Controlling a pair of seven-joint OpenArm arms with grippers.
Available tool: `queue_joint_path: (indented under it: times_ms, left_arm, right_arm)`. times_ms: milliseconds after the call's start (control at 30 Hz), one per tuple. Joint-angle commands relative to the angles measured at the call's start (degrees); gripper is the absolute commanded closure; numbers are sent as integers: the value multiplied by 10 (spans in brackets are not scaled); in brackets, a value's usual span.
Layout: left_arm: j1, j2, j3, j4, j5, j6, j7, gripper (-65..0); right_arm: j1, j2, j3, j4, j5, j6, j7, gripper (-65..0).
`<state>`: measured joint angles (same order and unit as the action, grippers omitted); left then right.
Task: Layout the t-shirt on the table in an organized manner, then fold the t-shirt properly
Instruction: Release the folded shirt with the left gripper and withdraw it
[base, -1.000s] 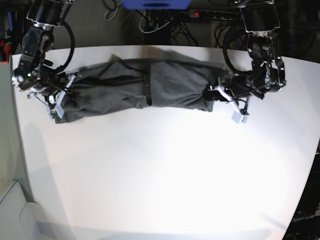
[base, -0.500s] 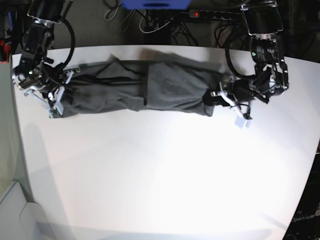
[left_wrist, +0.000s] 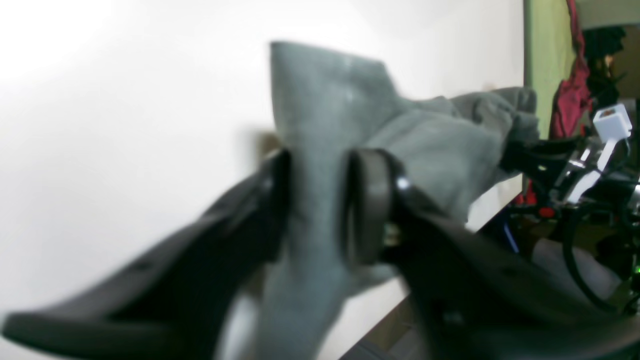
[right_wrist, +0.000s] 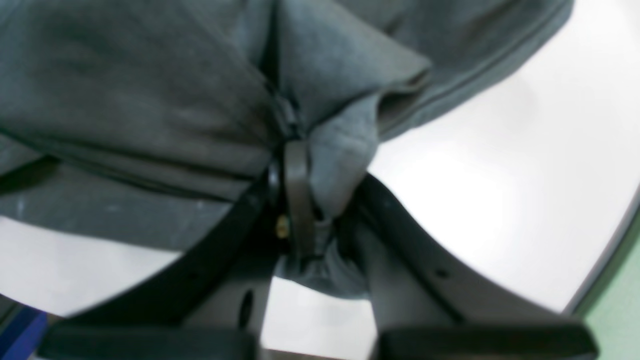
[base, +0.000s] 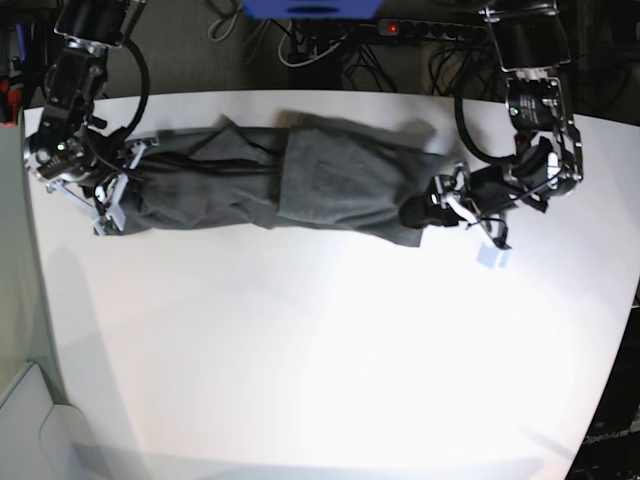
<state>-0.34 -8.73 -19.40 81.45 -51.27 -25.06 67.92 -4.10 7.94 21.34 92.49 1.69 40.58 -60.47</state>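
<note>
On the table (base: 300, 350), t-shirt (base: 300, 180) stretched lengthwise, right jaws clamped on cloth, left jaws parted around a fold.

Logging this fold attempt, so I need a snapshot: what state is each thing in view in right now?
t-shirt: bunched into a long wrinkled roll along the far side, an arm at each end, not folded.
left gripper: jaws parted, cloth between them; grip unclear.
right gripper: shut on a fold of the t-shirt.
table: white, shirt lying on it.
</note>
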Motion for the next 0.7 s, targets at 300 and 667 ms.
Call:
queue_joint_path:
  times_ms: [300,667]
  left_arm:
    - [-5,-5,-60,4,-15,0,-7,-529]
    - [-3,-27,-94,-26,-14,0,-7,-196]
  right_arm:
    - [21,6,-1,48,-9,-6,-4,0]
    - [15,-40,-25,205,-9,-6,-59,0]
